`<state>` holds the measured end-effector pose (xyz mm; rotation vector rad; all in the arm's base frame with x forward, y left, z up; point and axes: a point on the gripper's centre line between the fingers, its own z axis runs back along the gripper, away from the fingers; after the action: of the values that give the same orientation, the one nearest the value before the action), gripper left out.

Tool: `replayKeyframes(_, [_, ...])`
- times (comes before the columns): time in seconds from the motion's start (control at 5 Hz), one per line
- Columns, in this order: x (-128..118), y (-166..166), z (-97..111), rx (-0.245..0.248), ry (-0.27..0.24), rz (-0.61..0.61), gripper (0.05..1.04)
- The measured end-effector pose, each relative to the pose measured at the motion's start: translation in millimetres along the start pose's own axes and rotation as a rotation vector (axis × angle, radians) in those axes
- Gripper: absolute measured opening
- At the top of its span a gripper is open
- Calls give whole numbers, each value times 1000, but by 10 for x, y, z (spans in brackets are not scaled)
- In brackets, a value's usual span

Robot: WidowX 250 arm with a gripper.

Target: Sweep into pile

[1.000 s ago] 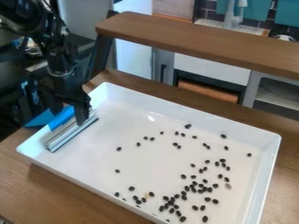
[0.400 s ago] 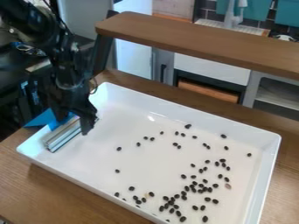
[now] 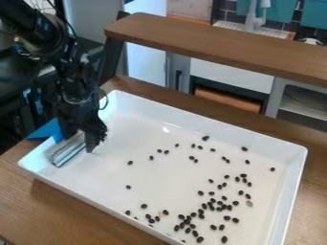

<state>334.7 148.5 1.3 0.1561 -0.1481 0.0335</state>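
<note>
The black hand (image 3: pixel 78 142) hangs with its fingers parted over the silver ribbed tool (image 3: pixel 59 158), inside the white tray (image 3: pixel 268 147) on the bench (image 3: pixel 70 210). Dark beans (image 3: pixel 200 239) (one looks paler) lie scattered right of the hand, most clustered well apart from it, nearer the camera.

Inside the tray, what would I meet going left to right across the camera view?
Silver ridged bar, densest clump of dark beans, pale bean, rightmost dark bean.
</note>
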Motion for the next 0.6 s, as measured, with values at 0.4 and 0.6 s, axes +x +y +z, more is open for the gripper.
replayKeyframes(0.4, [-156, -178, 103, -63, 73, -34, 338])
replayKeyframes(0.6, [-132, -324, 177, -67, 88, -44, 339])
